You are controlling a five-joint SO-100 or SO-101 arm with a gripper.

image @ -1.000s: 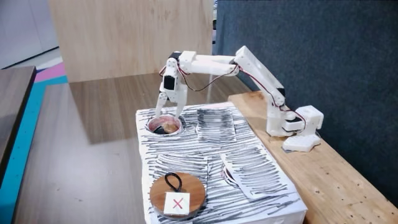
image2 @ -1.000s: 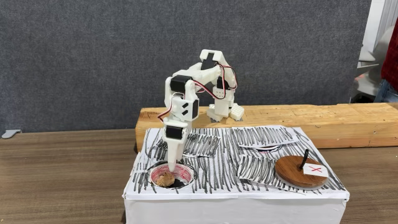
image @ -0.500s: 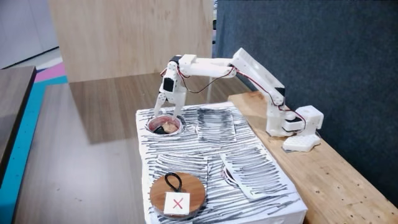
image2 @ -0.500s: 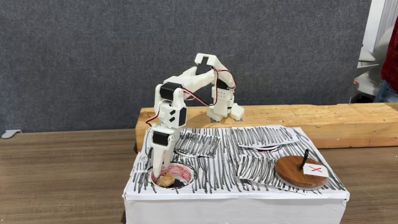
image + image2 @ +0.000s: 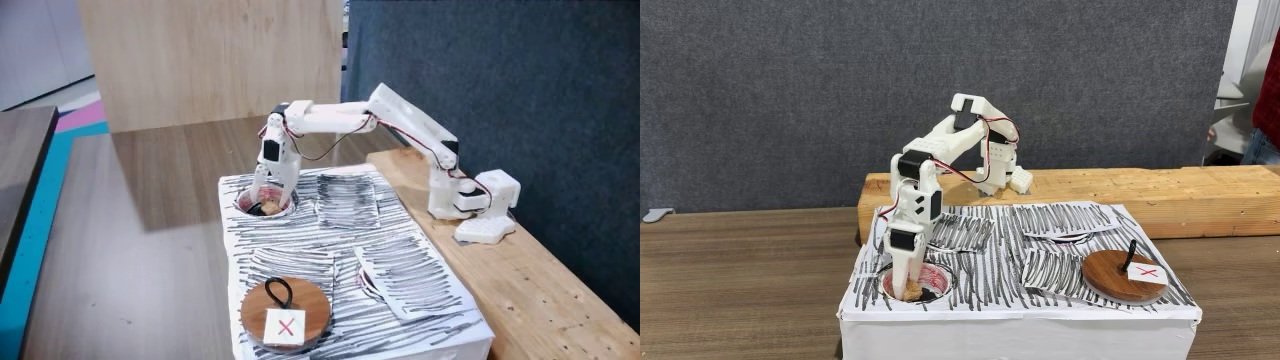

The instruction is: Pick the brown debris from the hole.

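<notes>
- Jaws (image 5: 908, 291) reach straight down into the hole (image 5: 936, 277); whether they pinch anything I cannot tell.
- Brown debris (image 5: 268, 207) lies inside the hole (image 5: 285, 208), touching the jaws' tips (image 5: 268, 203); its long axis is unclear.
- Compared with half a second ago, the arm has dropped lower into the opening.
- A wooden disc (image 5: 1124, 277) sits well apart on the striped box (image 5: 1020, 312).

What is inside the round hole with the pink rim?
A tan lump of brown debris lies in the pink-rimmed round hole, with the white tool reaching down to it. The tool covers only part of the dark bottom.
</notes>
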